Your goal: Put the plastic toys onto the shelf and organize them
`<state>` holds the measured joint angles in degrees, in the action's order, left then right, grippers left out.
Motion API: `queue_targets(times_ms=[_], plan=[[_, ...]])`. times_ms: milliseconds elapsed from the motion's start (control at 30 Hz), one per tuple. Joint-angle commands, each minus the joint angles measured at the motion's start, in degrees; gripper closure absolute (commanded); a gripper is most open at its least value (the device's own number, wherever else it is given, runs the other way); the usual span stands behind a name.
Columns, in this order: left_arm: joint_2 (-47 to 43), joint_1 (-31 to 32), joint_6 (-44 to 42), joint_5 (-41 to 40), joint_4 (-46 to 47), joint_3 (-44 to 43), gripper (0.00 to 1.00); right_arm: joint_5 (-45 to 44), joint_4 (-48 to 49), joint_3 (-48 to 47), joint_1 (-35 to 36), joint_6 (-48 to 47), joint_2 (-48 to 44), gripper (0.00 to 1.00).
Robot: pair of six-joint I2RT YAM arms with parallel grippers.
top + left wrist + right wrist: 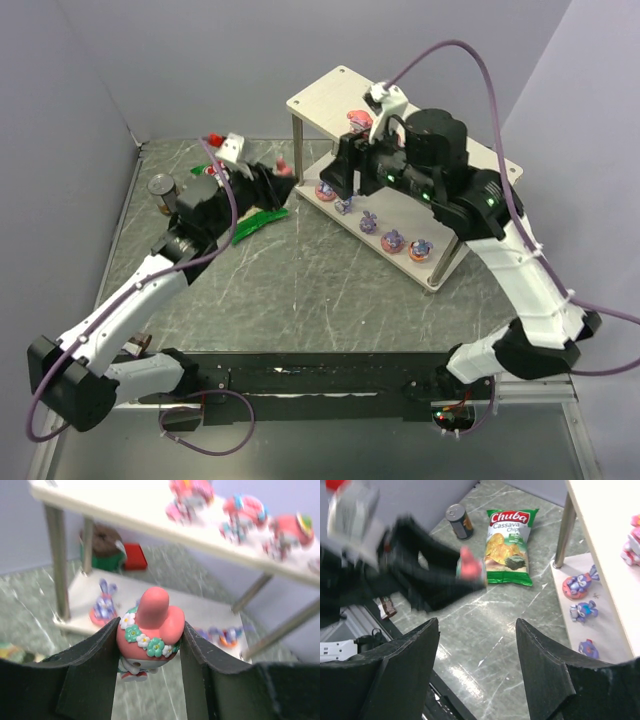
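Left fingers (90, 670) are clamping a pink toy (150, 625) just left of the shelf (330, 100); right fingers (405, 670) are hanging apart, empty, beside it.

Green Chuba chip bag (510, 547) lying flat, dark can (459, 521) upright beside, marbled tabletop (300, 290)

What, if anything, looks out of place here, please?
Nothing looks spilled or damaged. The strays include a green chip bag lying flat near the shelf and a dark can standing upright beside it.
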<state>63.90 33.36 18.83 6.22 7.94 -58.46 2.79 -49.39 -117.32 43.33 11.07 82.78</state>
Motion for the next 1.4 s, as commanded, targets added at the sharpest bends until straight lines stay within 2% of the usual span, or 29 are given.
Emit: queue_targets(times_ms=[0, 300, 533, 800, 1167, 1367], plan=[[4.8, -4.9, 3.9, 7.1, 8.5, -7.1, 0.99, -1.5, 6.1, 4.8, -0.3, -1.5, -5.9, 0.29], [17.7, -10.3, 8.3, 10.1, 13.1, -21.2, 0.99, -4.4, 10.2, 14.6, -0.6, -5.4, -16.1, 0.25], [25.9, -11.7, 11.1, 12.1, 15.7, -32.0, 0.99, -8.5, 11.9, 20.7, -0.8, -8.1, -21.7, 0.23], [34.8, -12.1, 13.4, 14.4, 17.9, -42.1, 0.99, -12.0, 11.9, 23.4, -1.1, -10.0, -25.5, 0.22], [42.3, -11.7, 16.3, 18.3, 20.1, -46.0, 0.99, -15.4, 11.1, 22.8, -1.8, -12.6, -25.6, 0.20], [44.0, -10.1, 14.0, 17.7, 18.8, -46.7, 0.99, -15.9, 10.7, 22.7, -2.3, -13.4, -25.2, 0.19]])
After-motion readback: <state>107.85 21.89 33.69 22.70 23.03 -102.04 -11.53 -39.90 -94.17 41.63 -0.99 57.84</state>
